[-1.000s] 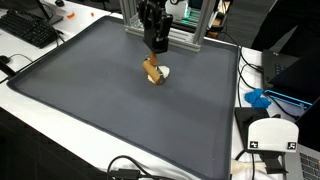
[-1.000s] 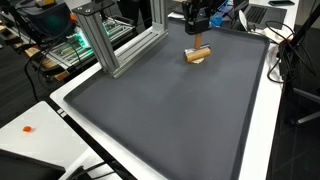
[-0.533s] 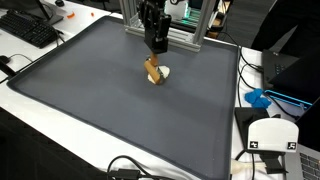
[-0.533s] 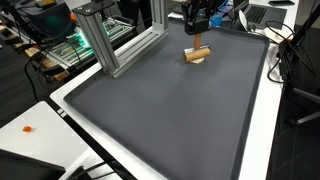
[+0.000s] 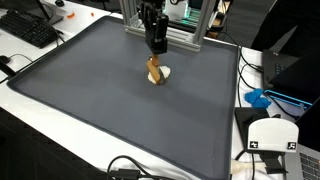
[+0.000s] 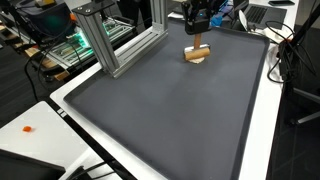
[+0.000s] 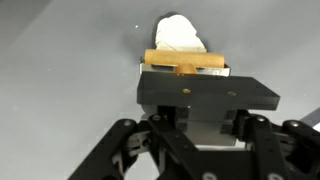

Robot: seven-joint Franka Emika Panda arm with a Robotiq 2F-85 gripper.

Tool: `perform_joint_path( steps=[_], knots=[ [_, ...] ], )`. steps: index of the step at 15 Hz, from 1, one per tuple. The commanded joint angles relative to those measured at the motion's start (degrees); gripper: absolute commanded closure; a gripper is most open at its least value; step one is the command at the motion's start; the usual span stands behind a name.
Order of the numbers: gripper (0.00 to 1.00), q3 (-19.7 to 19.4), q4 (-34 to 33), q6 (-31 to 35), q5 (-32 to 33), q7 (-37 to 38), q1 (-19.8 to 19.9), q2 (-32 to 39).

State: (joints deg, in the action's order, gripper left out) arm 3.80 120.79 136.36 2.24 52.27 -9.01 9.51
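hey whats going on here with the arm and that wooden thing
The robot arm's gripper is shut on a wooden piece, gripping it from above near the far side of the dark grey mat. A small white object lies on the mat right by the wood's lower end. The two touch. In the wrist view the white object shows just beyond the wooden piece.
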Motion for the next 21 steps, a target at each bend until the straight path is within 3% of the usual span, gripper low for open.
perform_joint_path(
  steps=[1, 13, 21],
  knots=[
    [0.65, 0.6, -0.5, -1.2, -2.1, 1.4, -0.5, 2.3],
    [0.65, 2.8, -1.0, -5.4, -11.0, -11.2, -0.3, 2.4],
    [0.65, 3.1, -1.1, -5.8, -7.5, -20.8, -1.0, 0.5]
  ],
)
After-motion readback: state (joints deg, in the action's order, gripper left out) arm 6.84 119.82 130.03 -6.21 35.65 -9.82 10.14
